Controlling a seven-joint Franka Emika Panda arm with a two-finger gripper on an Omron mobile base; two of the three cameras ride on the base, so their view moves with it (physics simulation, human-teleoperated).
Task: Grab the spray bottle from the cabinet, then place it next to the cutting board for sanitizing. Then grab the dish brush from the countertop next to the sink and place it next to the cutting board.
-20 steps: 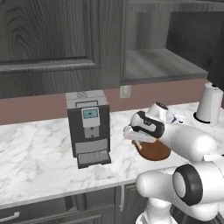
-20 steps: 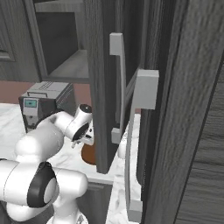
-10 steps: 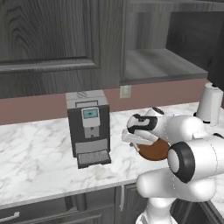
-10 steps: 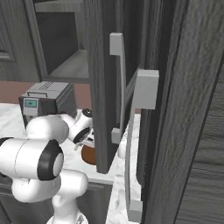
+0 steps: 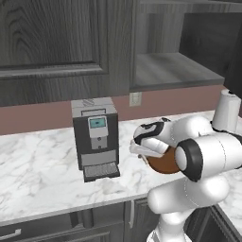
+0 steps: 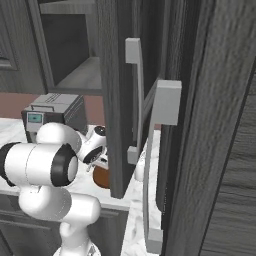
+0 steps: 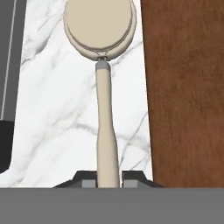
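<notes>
— Beside the cutting board point(image 7: 188, 92), what is held, and how much of it can be made out?

— The dish brush point(image 7: 103, 74) is clamped between the jaws; in the hand view its thin handle is gripped at the near end between the two dark fingertips point(image 7: 86, 178). Its round disc head is seen over the white marble worktop point(image 7: 57, 109), just beside the board's long straight-looking edge. Whether the brush rests on the marble or hangs above it cannot be told.

— What is hidden or cut off?

— In the left base view the cutting board point(image 5: 163, 163) is largely covered by the white arm, so only a brown crescent is shown, but the gripper point(image 5: 142, 149) is seen to the left of the wrist. In the right base view the board point(image 6: 101, 176) is reduced to a small brown patch beside the edge of the open cabinet door point(image 6: 116, 100). The board is cut off by the right and top borders of the hand view. A dark shape at the hand view's left border is too cropped to be named.

— What room is left around the board?

— A bare strip of marble is left between the board and that dark shape, and the brush lies within it. In the left base view the coffee machine point(image 5: 94, 139) is seen standing to the board's left, apart from it, with open marble between. A white cylinder point(image 5: 227, 112) stands behind the board, to its right. The cabinet point(image 5: 175, 71) stands open above the board, its grey shelf bare where visible.
</notes>
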